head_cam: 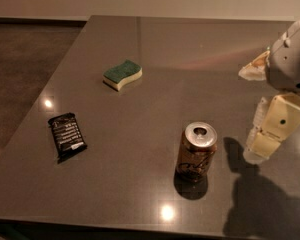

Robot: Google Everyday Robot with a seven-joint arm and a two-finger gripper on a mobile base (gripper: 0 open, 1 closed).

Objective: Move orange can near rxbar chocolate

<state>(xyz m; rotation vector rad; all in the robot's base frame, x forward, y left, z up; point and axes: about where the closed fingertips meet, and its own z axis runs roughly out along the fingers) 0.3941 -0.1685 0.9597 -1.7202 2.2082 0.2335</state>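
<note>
The orange can [196,153] stands upright on the grey table [190,54], right of centre and near the front edge, its silver top with pull tab showing. The rxbar chocolate [67,135], a flat black wrapped bar with white text, lies at the table's left side, far from the can. My gripper [256,111] is at the right edge of the view, to the right of the can and apart from it. It is open and empty, with one pale finger [251,72] further back and the other finger [270,131] nearer the can.
A green-and-cream wavy sponge [122,74] lies on the table behind and left of the can. The table's left edge runs beside the bar, with dark floor [25,69] beyond. The gripper's shadow falls on the table at the front right.
</note>
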